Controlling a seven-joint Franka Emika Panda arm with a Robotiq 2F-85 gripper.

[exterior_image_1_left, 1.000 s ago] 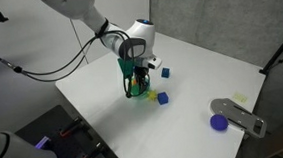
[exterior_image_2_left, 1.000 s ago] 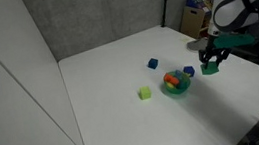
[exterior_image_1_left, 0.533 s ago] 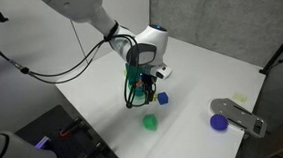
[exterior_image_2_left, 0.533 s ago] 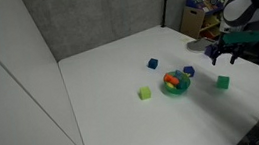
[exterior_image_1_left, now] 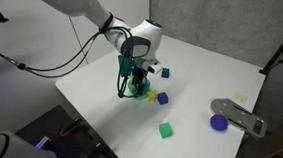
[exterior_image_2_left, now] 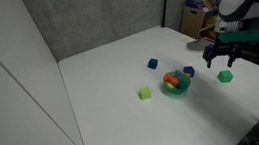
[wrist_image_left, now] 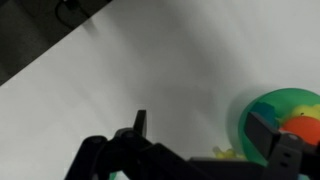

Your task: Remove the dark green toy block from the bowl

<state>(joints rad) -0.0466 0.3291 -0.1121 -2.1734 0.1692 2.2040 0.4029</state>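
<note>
Block: your dark green block (exterior_image_1_left: 165, 131) lies on the table (exterior_image_1_left: 92, 92), outside the bowl (exterior_image_2_left: 177, 87) and apart from it.
Heading: it is a cube with no long side, too small to tell how it is turned.
Pincer: your gripper (exterior_image_2_left: 221, 60) hangs wide and empty.
Around: orange piece (exterior_image_2_left: 172, 79) in the bowl, blue cube (exterior_image_2_left: 189, 72) just beside it, yellow-green cube (exterior_image_2_left: 144, 94) near.

No readable text, labels or numbers in any view
</note>
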